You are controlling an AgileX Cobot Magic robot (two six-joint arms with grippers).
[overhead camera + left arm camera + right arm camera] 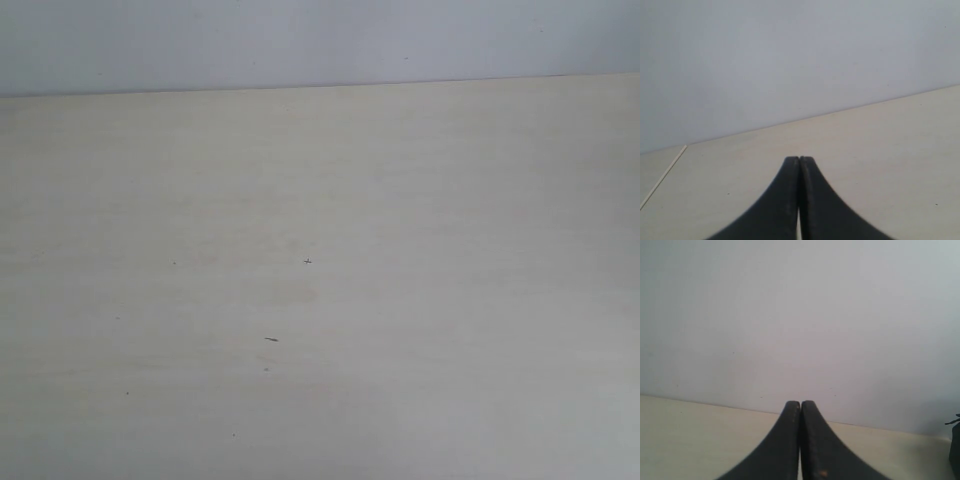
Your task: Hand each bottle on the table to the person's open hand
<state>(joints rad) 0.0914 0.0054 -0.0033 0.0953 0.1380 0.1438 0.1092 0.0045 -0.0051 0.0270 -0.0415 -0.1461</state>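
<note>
We find no bottle or open hand in view; the bench shows only specks. The left end effector and right end effector sit fully closed, empty. We judge such bottles light, slick, crushable: grip mid-body. A dark item is too cropped to identify.

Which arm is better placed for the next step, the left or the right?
Neither: both the left tool and right tool are shut over the table, and no bottle or hand shows.

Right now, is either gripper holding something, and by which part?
Nothing is held. The left gripper and the right gripper each have jaws shut together, with nothing between.
</note>
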